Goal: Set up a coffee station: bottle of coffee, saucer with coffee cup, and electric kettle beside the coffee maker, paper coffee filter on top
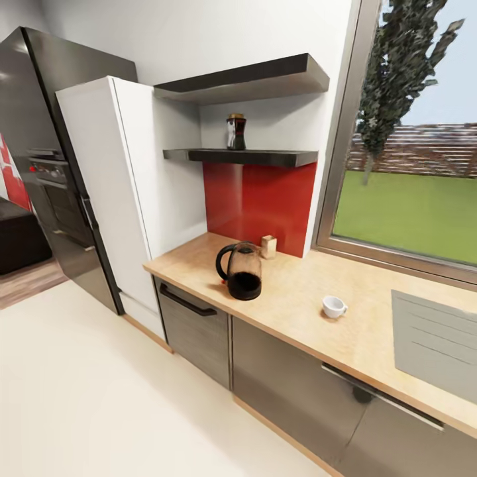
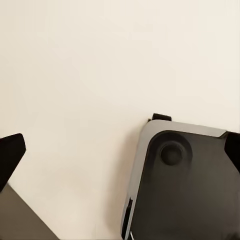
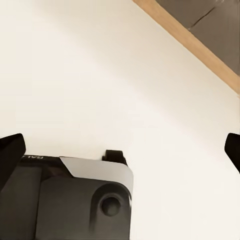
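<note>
1. We see the kitchen countertop [image 1: 311, 311] running from a white cabinet [image 1: 106, 192] towards a steel sink [image 1: 434, 344], below a window [image 1: 414, 146].
2. The electric kettle [image 1: 241, 270] stands upright near the counter's cabinet end, with a small tan box [image 1: 268, 246] just behind it against the red backsplash [image 1: 262, 202].
3. The coffee cup [image 1: 333, 306] sits on the bare counter between kettle and sink, well apart from both.
4. The bottle of coffee [image 1: 236, 131] stands on the lower dark shelf [image 1: 245, 156] — above the kettle.
5. Our left gripper [image 2: 120, 150] and right gripper [image 3: 120, 150] both hang over the cream floor [image 1: 99, 397] above the robot's base [image 2: 185, 185], fingertips spread wide at the frame edges — released, holding nothing.
</note>
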You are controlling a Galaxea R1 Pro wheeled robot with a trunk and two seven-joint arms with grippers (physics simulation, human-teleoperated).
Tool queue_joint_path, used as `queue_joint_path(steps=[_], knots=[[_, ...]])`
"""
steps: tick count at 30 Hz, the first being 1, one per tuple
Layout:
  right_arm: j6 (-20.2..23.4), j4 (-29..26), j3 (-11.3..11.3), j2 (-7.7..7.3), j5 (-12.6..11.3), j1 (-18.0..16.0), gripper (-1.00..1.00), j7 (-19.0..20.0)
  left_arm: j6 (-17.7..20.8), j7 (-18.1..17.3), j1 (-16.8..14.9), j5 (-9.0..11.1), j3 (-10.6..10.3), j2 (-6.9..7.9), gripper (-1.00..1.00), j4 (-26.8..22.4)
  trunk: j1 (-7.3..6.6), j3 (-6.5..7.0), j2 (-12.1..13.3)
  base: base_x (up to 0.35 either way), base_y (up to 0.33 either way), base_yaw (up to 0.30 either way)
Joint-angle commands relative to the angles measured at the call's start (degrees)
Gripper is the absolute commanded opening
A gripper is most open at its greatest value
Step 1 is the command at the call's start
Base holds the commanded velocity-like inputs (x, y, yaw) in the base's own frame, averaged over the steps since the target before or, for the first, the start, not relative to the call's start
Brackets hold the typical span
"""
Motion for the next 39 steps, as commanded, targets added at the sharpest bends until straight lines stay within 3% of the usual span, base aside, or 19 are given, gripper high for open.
queue_joint_path(steps=[1, 33, 39], knots=[[-0.2, 0.1, 0.4, 0.0, 0.0, -0.1, 1.0, -0.3, -0.2, 0.0, -0.1, 0.3, 0.0, 0.0, 1.0, 0.1, 0.06, -0.13, -0.1, 0.242, 0.249, 0.0], [-0.2, -0.1, 0.4, -0.01, 0.0, -0.1, 1.0, -0.1, -0.2, 0.0, -0.1, 0.3, 0.0, 0.0, 1.0, 0.1, 0.06, -0.13, -0.1, 0.184, 0.286, 0.0], [0.0, -0.1, 0.4, -0.44, 0.1, -0.1, 1.0, 10.1, -0.2, 0.0, -0.1, 0.3, 0.0, 0.0, 1.0, 0.1, 0.06, -0.13, -0.1, 0.136, 0.312, 0.0]])
